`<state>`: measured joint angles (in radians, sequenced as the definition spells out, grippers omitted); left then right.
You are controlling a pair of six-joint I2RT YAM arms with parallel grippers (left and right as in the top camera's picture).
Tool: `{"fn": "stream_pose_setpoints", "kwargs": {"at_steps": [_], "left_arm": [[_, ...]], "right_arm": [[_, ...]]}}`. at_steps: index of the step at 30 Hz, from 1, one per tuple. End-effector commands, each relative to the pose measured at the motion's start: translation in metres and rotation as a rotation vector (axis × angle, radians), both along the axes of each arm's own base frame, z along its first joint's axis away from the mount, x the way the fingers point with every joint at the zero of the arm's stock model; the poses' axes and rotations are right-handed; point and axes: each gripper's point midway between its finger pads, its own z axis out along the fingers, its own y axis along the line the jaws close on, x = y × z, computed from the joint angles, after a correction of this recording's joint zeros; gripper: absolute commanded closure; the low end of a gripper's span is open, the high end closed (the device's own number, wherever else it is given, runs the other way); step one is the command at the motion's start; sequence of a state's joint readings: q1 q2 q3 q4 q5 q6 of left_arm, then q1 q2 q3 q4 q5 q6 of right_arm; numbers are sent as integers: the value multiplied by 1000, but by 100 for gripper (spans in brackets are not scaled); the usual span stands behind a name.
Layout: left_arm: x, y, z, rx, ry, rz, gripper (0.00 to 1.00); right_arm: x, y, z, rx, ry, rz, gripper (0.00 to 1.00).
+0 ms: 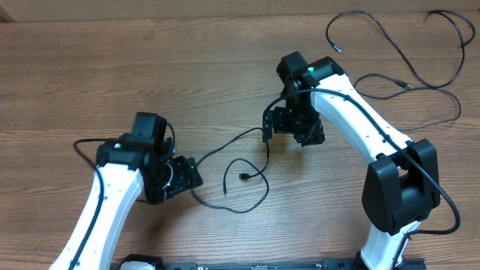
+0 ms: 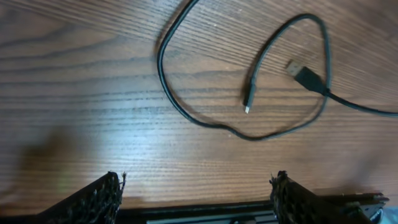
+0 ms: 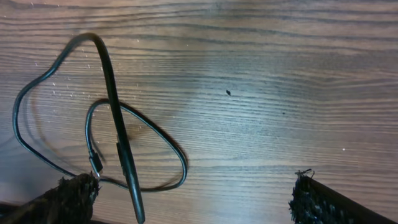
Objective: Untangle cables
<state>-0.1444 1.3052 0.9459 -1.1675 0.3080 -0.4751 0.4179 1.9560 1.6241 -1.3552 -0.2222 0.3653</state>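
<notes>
A thin black cable [image 1: 244, 177] lies in loose loops on the wooden table between my two arms. One strand runs up to my right gripper [image 1: 279, 124]. My left gripper [image 1: 187, 176] sits at the loop's left end. In the left wrist view the jaws [image 2: 198, 180] are open and empty, with the cable's USB plug [image 2: 306, 76] and small plug ahead of them. In the right wrist view the jaws [image 3: 194, 183] are open. A raised strand of the cable [image 3: 115, 106] passes close by the left finger, and I cannot tell if it touches. A second cable [image 1: 395, 54] lies spread out at the far right.
My right arm's white links and black base joint [image 1: 397, 187] stand over the right side of the table. My left arm [image 1: 112, 195] covers the lower left. The table's front edge holds a black rail [image 1: 247, 264].
</notes>
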Motion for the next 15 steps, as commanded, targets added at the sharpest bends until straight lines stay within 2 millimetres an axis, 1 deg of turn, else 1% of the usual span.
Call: {"fn": "stream_pose_setpoints", "kwargs": {"at_steps": [1,3,7,12,15], "left_arm": [[-3,-3,-18,-2,62,-16,21],[-1,0,-28,21,84,-18,20],[8,-1,-43,26,96,-47,17],[10,1,-53,36,123,-44,16],[13,9,-57,89,117,-45,15]], "right_arm": [[1,2,3,10,-4,0,0],[-2,5,4,25,6,10,0],[-12,25,10,137,31,103,0],[-18,30,7,129,37,124,0],[-22,32,2,126,45,133,0]]}}
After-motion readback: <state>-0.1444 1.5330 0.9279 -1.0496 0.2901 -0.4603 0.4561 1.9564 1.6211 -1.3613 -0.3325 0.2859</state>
